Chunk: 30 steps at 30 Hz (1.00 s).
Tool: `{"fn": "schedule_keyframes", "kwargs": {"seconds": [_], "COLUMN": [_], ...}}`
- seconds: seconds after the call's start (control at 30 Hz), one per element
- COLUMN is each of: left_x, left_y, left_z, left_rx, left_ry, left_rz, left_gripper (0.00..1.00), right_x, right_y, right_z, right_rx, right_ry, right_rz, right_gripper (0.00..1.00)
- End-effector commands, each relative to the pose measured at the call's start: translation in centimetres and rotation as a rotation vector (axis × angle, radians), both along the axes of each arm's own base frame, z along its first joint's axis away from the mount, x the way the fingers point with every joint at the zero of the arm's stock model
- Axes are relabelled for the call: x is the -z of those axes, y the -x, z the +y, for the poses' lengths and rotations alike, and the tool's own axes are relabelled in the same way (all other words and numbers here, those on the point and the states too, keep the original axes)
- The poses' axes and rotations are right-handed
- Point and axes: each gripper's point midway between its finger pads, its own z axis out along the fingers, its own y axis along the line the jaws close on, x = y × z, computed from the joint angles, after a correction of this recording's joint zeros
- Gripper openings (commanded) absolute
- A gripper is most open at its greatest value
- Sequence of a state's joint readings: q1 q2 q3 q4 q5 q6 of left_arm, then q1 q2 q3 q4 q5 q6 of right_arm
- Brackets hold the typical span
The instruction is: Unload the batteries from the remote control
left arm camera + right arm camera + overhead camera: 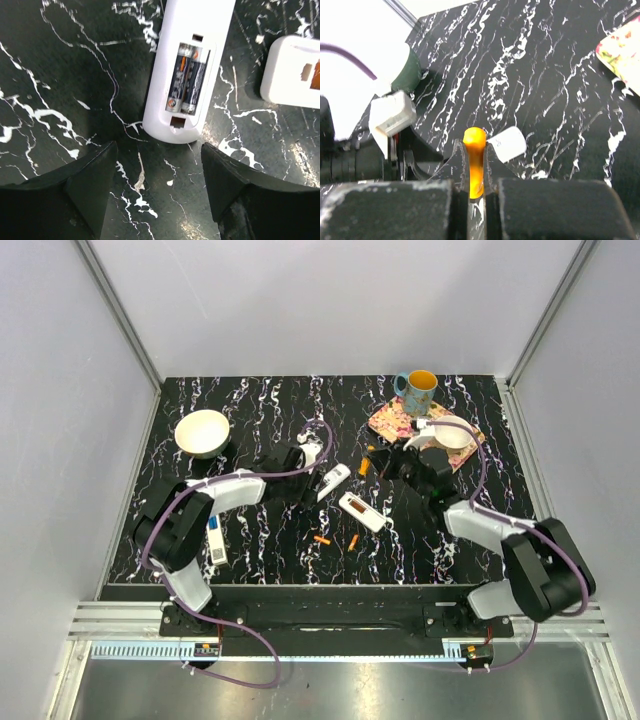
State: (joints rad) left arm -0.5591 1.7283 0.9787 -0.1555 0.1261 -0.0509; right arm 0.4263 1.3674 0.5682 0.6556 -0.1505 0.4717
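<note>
This looks like a robotics lab test cell rather than a lived-in room. Plain white panels [330,300] close in the marbled black table [260,410] on three sides, held by bare aluminium posts [120,310]. The left arm [225,490] and right arm [480,525] are bolted along a metal rail [115,618] at the near edge, trailing purple cables [484,465]. A mug [418,392], two bowls, a floral tray and three remote controls [333,481] are the only homely things.

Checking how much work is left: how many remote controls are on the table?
3. Leftmost remote beside the left arm; second remote before the left hand; third remote at centre. Others may be hidden.
</note>
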Motion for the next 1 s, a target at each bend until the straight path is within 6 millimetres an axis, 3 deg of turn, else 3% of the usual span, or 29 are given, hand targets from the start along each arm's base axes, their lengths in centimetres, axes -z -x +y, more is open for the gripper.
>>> {"fn": "schedule_keyframes", "kwargs": {"seconds": [0.0,0.27,0.47,0.6,0.77,0.83,0.97], "left_x": [-2.6,0.1,1.6,1.4,1.6,1.6,1.8], "left_y": [-1.0,-0.1,0.1,0.2,0.3,0.4,0.7], "left_z": [-1.3,-1.5,-0.8,-0.8,-1.1,-1.5,-1.6], "left_rx": [-0.055,-0.099,-0.140,-0.140,-0.122,-0.110,-0.100], "left_ry": [0.131,0.132,0.104,0.114,0.122,0.134,0.146], "left_rz": [-0.087,-0.042,-0.027,-0.035,-0.021,-0.015,-0.005], "left_gripper": [0.70,0.65,0.58,0.52,0.52,0.52,0.52], "right_x": [-4.9,-4.1,-3.2,-2.5,-2.1,-1.3,-1.7], "right_y": [-2.5,-5.4,-6.2,-6.5,-6.3,-6.3,-6.4], "right_z": [2.1,4.2,5.3,5.7,6.9,6.9,6.9], "right_rx": [-0.041,-0.073,-0.096,-0.083,-0.070,-0.035,0.037], "right_ry": [-0.091,-0.124,-0.135,-0.116,-0.061,-0.036,-0.031], "right_rz": [-0.130,-0.108,-0.094,-0.099,-0.151,-0.171,-0.261], "right_gripper": [0.00,0.00,0.00,0.00,0.00,0.00,0.00]}}
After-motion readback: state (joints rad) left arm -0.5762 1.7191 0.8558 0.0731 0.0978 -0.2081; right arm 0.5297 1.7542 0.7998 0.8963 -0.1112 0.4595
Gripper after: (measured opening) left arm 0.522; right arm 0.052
